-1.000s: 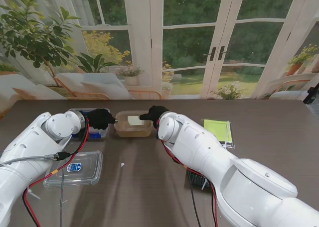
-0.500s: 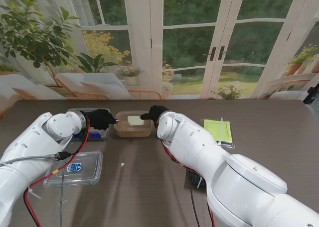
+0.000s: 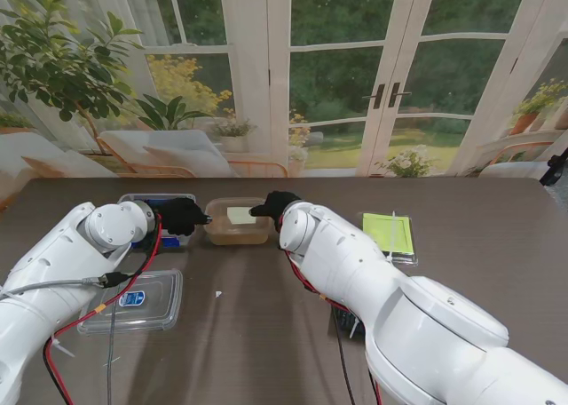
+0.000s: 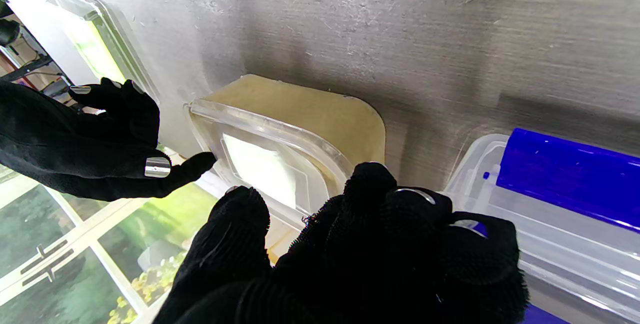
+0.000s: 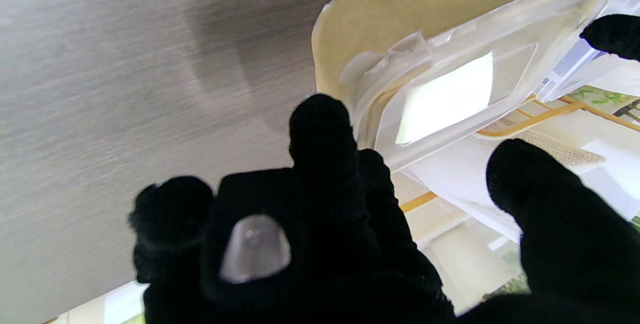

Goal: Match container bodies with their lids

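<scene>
A yellowish container (image 3: 237,225) with a clear lid (image 4: 272,164) on top stands in the middle of the table's far part. My left hand (image 3: 182,215) is at its left end, fingers curled, with the lid's rim running between thumb (image 4: 240,219) and index finger; whether it pinches the rim is unclear. My right hand (image 3: 273,204) is at the right end, fingers apart, one fingertip (image 4: 197,163) touching the lid's corner. The lid (image 5: 450,89) sits slightly askew on the container in the right wrist view.
A clear box with blue side clasps lies just behind my left hand. A clear lid with a blue label (image 3: 133,300) lies nearer to me on the left. A container with a green lid (image 3: 390,234) sits on the right.
Both hands stay at the container's ends. My right arm's elbow has shifted slightly to the left and nearer to me.
</scene>
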